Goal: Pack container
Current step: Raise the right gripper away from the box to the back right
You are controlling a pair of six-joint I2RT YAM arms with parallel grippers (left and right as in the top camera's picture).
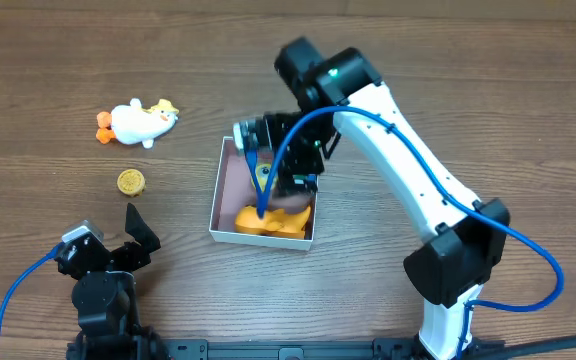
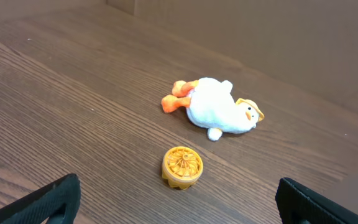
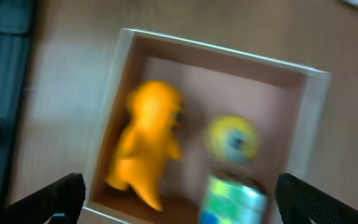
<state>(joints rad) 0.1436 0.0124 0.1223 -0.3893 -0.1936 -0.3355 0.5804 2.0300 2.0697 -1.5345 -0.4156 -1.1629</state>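
The container (image 1: 216,205), a shallow white-walled box with a pinkish inside, sits mid-table. In it lie an orange toy (image 1: 273,220), a yellow round toy (image 3: 232,140) and a green-and-blue cube (image 3: 235,199); the right wrist view is blurred. My right gripper (image 1: 290,172) hangs open over the container (image 3: 216,53), its jaws wide and holding nothing (image 3: 182,202). My left gripper (image 2: 182,210) is open near the table's front left (image 1: 108,232). It faces a small yellow ridged disc (image 2: 182,166) and a white plush duck (image 2: 219,111) lying beyond it.
The duck (image 1: 140,122) and the yellow disc (image 1: 131,181) lie on the bare wood left of the container. The right arm (image 1: 418,170) reaches in from the lower right, with a blue cable along it.
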